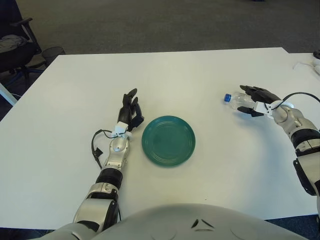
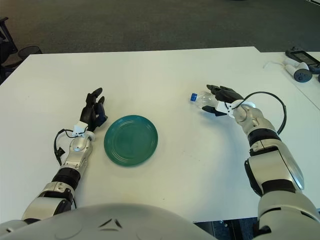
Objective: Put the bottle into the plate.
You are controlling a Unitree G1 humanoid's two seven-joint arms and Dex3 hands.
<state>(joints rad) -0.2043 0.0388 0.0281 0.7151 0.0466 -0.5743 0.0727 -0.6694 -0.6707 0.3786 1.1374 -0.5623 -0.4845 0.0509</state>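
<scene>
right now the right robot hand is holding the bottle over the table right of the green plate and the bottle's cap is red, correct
Not quite: the cap is blue, not red, as the left eye view shows. The rest holds: the right robot hand grips the bottle over the table, right of the green plate.

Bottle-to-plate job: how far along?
Done: right hand has grasped the bottle. In hand: bottle held sideways, well right of the green plate. Left: carry it over and set it in the bare plate. Left hand idle beside the plate's left edge.
</scene>
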